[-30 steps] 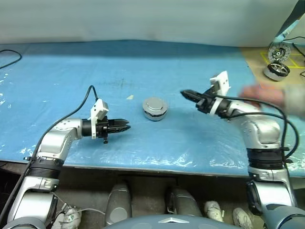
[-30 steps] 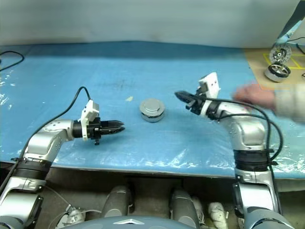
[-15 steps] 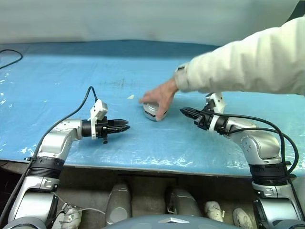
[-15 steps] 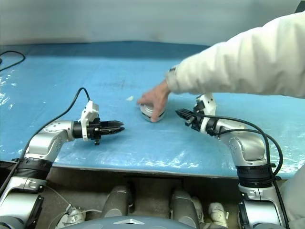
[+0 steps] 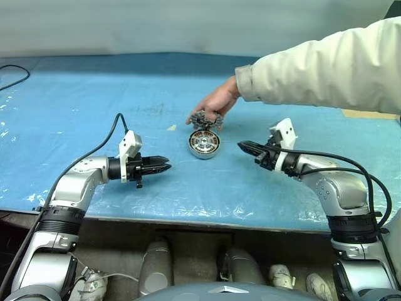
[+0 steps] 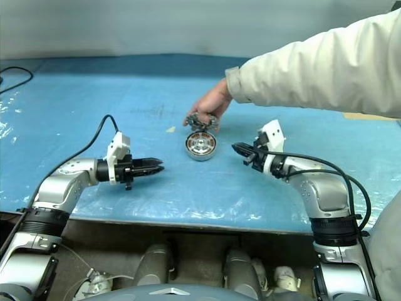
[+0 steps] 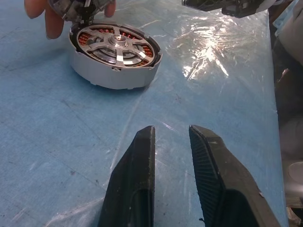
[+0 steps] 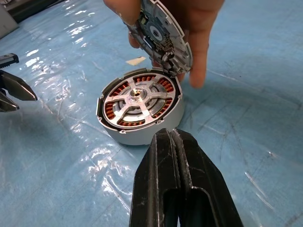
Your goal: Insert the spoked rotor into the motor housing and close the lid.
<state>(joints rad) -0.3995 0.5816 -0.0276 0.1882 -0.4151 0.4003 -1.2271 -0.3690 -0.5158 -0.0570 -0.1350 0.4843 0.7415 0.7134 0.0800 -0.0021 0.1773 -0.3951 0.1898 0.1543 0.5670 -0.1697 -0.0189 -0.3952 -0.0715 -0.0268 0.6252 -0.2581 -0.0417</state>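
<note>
Black left gripper (image 7: 171,135) fingers slightly apart, empty; right gripper (image 8: 173,142) pressed together, empty. Person's hand (image 5: 216,103) tilts lid (image 8: 161,35) over motor housing (image 5: 204,143).

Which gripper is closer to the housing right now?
Right, narrowly. The right gripper sits just off the housing on its right; the left gripper is lower left, a bit farther.

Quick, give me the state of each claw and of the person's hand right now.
Left claw: open, holding nothing.
Right claw: closed, holding nothing.
Person's hand: holding the lid tilted above the motor housing.
</note>
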